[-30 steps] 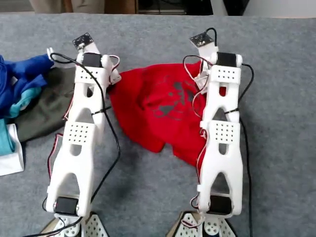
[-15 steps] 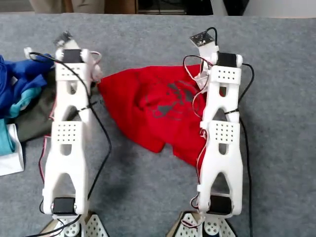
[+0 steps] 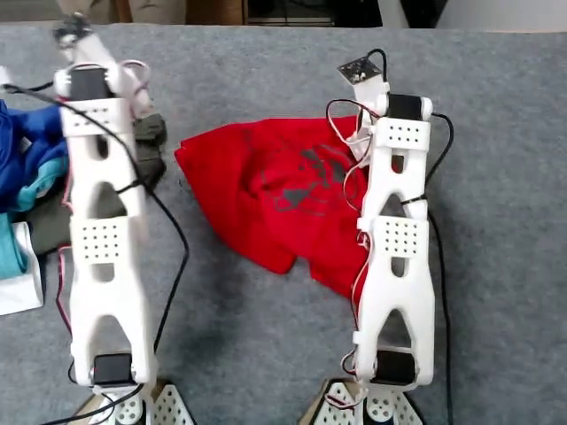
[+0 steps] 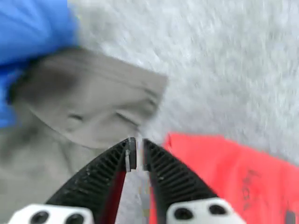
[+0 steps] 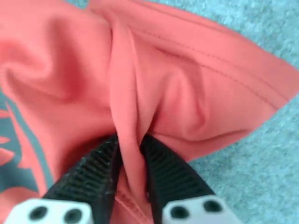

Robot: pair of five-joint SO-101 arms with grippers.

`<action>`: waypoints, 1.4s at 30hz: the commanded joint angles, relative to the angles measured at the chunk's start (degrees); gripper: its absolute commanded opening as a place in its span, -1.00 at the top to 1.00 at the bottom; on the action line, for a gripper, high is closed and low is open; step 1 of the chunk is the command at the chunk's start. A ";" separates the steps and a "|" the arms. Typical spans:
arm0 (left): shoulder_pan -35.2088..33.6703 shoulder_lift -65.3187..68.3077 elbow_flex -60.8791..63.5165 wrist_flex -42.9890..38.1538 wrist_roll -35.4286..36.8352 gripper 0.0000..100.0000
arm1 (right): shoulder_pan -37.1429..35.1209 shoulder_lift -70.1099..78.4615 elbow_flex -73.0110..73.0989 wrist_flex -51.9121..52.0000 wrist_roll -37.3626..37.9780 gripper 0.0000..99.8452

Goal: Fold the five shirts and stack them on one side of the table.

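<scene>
Red shirt [image 3: 266, 190] is lying crumpled mid-tabletop [image 3: 496, 133], right arm [image 3: 396, 239] lying across its edge. Left arm [image 3: 102, 230] is hanging over the pile [image 3: 27, 168] of blue, teal and olive shirts off to the side.

You have a red shirt [image 3: 235, 199] with dark grey print [image 3: 306, 181], an olive shirt [image 4: 79, 102], a blue shirt [image 3: 22, 150], a teal shirt [image 3: 9, 252], grey table [image 3: 505, 133], white arms [image 3: 396, 243].

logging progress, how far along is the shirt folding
Done: nothing folded or stacked. In hand: right gripper shut on a fold of the crumpled red shirt; left gripper shut, empty, by the olive shirt. Left: every shirt, including the heaped blue shirt and teal shirt.
</scene>
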 commanded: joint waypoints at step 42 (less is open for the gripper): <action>9.85 -0.84 -4.48 0.79 12.75 0.96 | -1.01 -0.40 -2.68 0.26 0.09 0.95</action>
